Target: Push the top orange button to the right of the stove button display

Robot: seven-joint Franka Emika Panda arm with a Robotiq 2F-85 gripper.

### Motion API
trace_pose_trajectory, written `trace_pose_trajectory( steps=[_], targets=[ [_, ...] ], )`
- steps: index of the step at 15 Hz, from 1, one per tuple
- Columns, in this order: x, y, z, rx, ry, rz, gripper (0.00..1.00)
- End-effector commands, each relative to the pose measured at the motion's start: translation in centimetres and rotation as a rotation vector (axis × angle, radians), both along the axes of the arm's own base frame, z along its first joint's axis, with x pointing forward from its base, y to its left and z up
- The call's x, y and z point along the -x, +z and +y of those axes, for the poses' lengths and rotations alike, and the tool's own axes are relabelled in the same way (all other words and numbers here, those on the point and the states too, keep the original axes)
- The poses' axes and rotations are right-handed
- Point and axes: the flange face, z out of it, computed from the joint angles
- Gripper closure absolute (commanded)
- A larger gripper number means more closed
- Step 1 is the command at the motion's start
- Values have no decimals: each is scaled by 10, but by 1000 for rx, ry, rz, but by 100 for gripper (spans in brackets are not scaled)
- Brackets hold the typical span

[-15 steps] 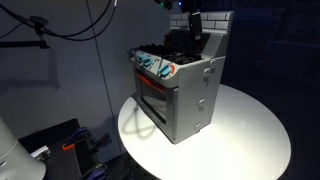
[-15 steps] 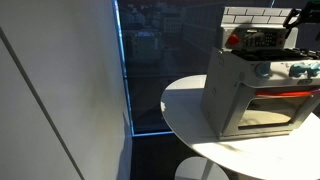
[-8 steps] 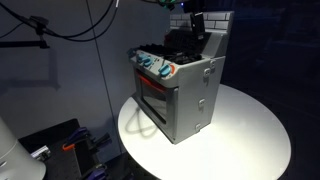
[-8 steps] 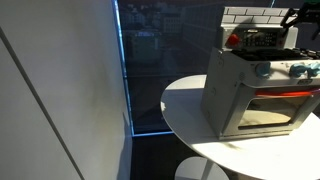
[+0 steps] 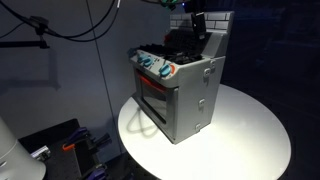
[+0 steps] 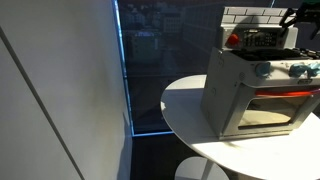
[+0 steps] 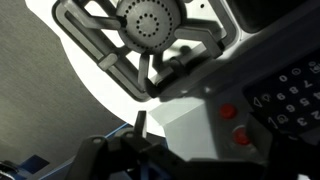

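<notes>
Dim room, round white table (image 5: 250, 125), pale wall panel (image 6: 60, 90), dark, perhaps glass, partition (image 6: 165, 70), black cables (image 5: 75, 35) overhead.

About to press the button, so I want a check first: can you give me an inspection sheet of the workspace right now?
Surface: round white table, carrying the stove.
Job's things: stove stands upright. In the wrist view, the stove button display has two orange-red buttons beside it, with nothing pressing on them.
Clutter: nothing seen.
Grippers: gripper hangs over the stove top near the brick back wall. It is open.
Cables: dark cables hang apart from the table.
Surroundings: dim room, with a pale wall panel and dark equipment on the floor.
</notes>
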Motion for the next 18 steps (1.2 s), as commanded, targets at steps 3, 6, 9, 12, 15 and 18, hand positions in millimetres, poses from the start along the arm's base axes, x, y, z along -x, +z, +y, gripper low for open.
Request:
trace_pose_trajectory(
  steps=[3,6,9,12,15,18],
  targets=[
    [-13,3,-9,3,-2,-19,0],
    [-17,2,-14,12,-9,-27,0],
    [-17,2,-16,13,-12,-28,0],
    [-9,7,-12,5,2,-24,0],
    [2,13,-5,-2,15,-21,0],
    [15,20,1,-14,31,-25,0]
  ],
)
